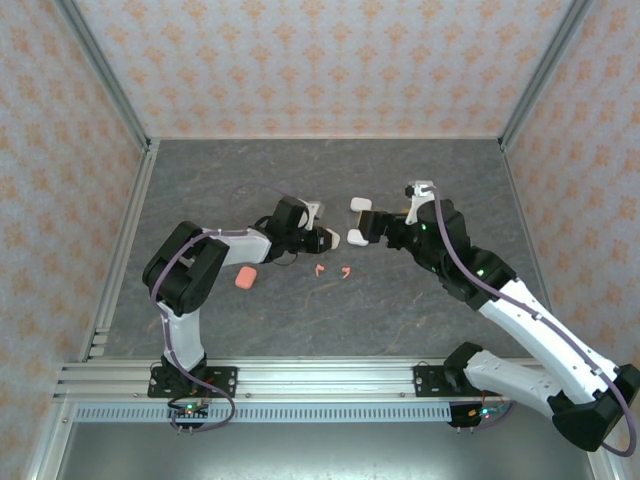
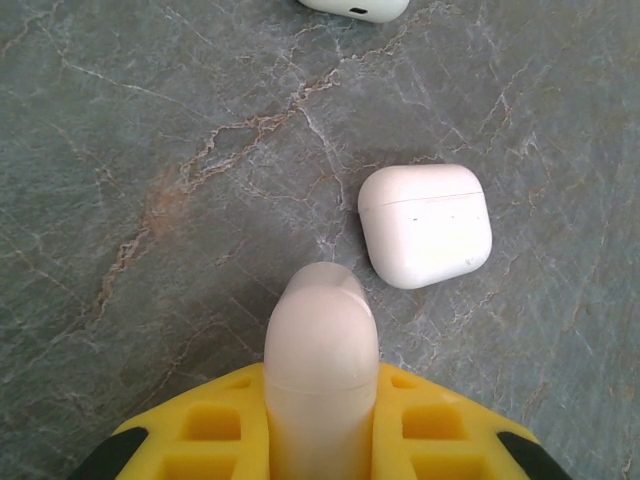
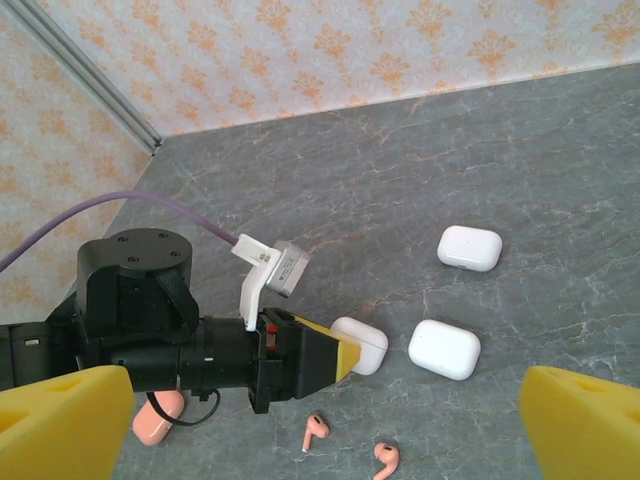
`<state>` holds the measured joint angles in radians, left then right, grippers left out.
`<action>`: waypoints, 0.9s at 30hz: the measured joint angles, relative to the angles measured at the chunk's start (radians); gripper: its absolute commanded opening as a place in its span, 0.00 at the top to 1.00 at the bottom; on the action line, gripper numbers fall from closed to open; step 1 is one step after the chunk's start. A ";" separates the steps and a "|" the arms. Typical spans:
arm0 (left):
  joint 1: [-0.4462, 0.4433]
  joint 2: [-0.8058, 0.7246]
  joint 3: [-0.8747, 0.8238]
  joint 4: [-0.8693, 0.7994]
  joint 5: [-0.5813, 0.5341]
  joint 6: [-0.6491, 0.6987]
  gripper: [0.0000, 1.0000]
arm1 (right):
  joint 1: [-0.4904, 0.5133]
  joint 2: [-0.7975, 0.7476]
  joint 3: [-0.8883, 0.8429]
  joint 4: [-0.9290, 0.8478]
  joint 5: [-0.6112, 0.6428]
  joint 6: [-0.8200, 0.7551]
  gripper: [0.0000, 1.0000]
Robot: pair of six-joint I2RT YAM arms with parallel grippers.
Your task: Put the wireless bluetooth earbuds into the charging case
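Observation:
My left gripper [image 2: 320,405] is shut on a closed white charging case [image 2: 320,335], held end-on between its yellow fingers low over the table; from the right wrist, that gripper [image 3: 345,352] and case [image 3: 365,345] sit mid-frame. Two coral earbuds [image 3: 316,431] [image 3: 385,460] lie loose on the table just in front of it, seen from above as earbuds [image 1: 320,270] [image 1: 346,271]. My right gripper [image 3: 325,390] is open wide with nothing between its fingers, hovering near the white cases [image 1: 357,237]. From above, the left gripper [image 1: 326,240] points right.
Two more closed white cases [image 3: 443,349] [image 3: 469,248] lie right of the held one; the nearer [image 2: 425,225] is just beyond my left fingers. A coral case [image 1: 245,277] lies left of the earbuds. Patterned walls ring the grey table [image 1: 200,180].

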<state>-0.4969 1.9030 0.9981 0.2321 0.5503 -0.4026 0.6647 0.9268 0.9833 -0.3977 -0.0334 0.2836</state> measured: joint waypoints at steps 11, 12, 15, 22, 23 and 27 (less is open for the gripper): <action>0.021 0.012 -0.010 0.010 -0.018 -0.016 0.47 | 0.000 -0.067 -0.082 0.029 0.042 0.038 0.01; 0.024 0.003 -0.019 0.010 -0.020 -0.016 0.46 | 0.000 -0.066 -0.082 0.030 0.041 0.038 0.01; 0.044 -0.057 -0.054 -0.001 -0.033 -0.010 0.43 | 0.000 -0.051 -0.082 0.031 0.027 0.039 0.03; 0.130 -0.303 -0.111 -0.035 -0.053 0.030 0.35 | 0.002 0.080 -0.074 0.029 -0.083 0.041 0.09; 0.148 -0.342 -0.122 -0.039 -0.057 0.035 0.34 | 0.007 0.113 -0.066 0.029 -0.100 0.040 0.09; 0.241 -0.473 -0.186 -0.061 -0.061 0.032 0.27 | 0.074 0.261 -0.005 0.024 -0.129 0.029 0.10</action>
<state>-0.2558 1.4296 0.8124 0.1711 0.4889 -0.3706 0.7387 1.1877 0.9779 -0.3737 -0.1627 0.3122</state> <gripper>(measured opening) 0.710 0.902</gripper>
